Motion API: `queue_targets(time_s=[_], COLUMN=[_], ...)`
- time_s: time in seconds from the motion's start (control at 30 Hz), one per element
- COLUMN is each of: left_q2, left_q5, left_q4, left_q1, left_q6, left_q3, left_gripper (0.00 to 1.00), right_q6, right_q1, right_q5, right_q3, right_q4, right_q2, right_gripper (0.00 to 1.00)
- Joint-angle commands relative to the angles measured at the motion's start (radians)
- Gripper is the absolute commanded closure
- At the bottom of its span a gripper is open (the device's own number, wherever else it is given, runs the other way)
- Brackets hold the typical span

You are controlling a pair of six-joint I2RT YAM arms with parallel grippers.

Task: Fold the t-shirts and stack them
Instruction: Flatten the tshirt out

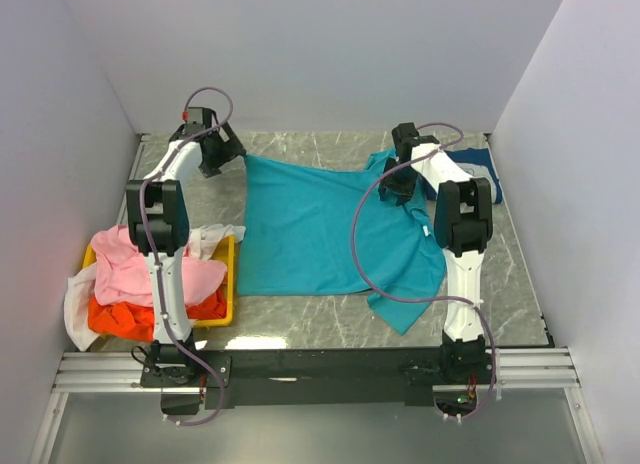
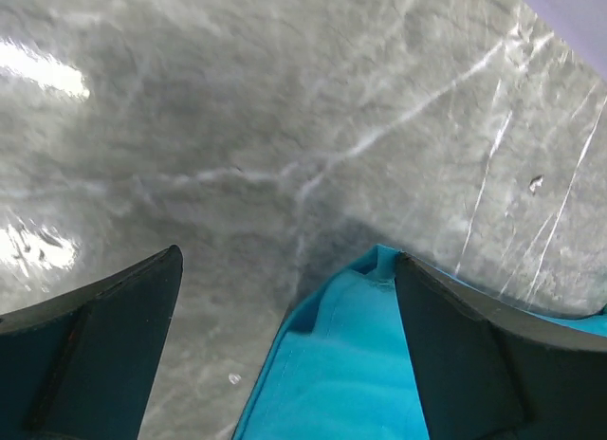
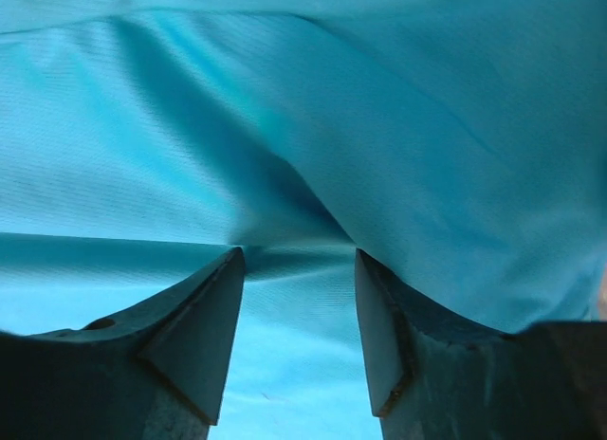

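The grey marbled tabletop (image 1: 300, 324) carries everything. The teal t-shirt (image 1: 310, 224) is the largest piece of cloth and lies spread across the middle, one corner drawn out toward the far left corner of the tabletop and its lower part reaching toward the near right. Against the left edge, close to the near left corner, sits a yellow tray (image 1: 232, 284) heaped with a pink t-shirt (image 1: 130, 269), an orange t-shirt (image 1: 115, 319) and a white t-shirt (image 1: 75, 304) that spills over its side. A navy t-shirt (image 1: 480, 169) lies folded by the far right corner, partly behind the right arm. The left pincer (image 2: 286, 258) is spread wide over the teal shirt's far left corner, which pokes in just beside one finger. The right pincer (image 3: 299, 255) is down on the teal shirt's far right part, its fingers apart with a crease of cloth running between the tips.
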Motion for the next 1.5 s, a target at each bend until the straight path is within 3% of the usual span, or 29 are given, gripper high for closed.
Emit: queue_targets(time_s=[0.0,0.43,0.6,0.83,1.0,1.1,1.27,1.47], left_q2=[0.019,0.044,0.036,-0.16,-0.286,-0.32,-0.364,-0.334], left_q5=[0.035,0.096,0.11,0.121,0.157,0.196,0.177,0.151], left_q4=[0.007,0.019,0.01,0.015,0.033,0.029,0.059,0.056], left_q1=[0.028,0.141,0.138,0.04,-0.116,-0.172,-0.228,-0.285], left_q6=[0.027,0.001,0.014,0.034,-0.018,-0.069,-0.104,-0.095], left_q3=[0.084,0.138,0.148,-0.025,-0.213,-0.289,-0.425,-0.45], left_gripper=[0.01,0.01,0.01,0.01,0.01,0.01,0.01,0.01], right_q6=[0.002,0.015,0.009,-0.039,-0.057,-0.065,-0.073,-0.091], right_q1=[0.005,0.003,0.003,0.002,0.0,-0.01,-0.064,-0.121], right_q5=[0.055,0.079,0.068,-0.021,-0.049,-0.032,-0.007,0.055], right_q3=[0.037,0.095,0.094,0.097,0.102,0.045,-0.208,-0.434], right_q4=[-0.092,-0.141,-0.135,-0.092,-0.096,-0.101,-0.044,0.011], right_q2=[0.041,0.076,0.073,0.016,-0.083,-0.169,-0.364,-0.497], right_gripper=[0.44,0.44,0.44,0.32,0.27,0.26,0.27,0.27])
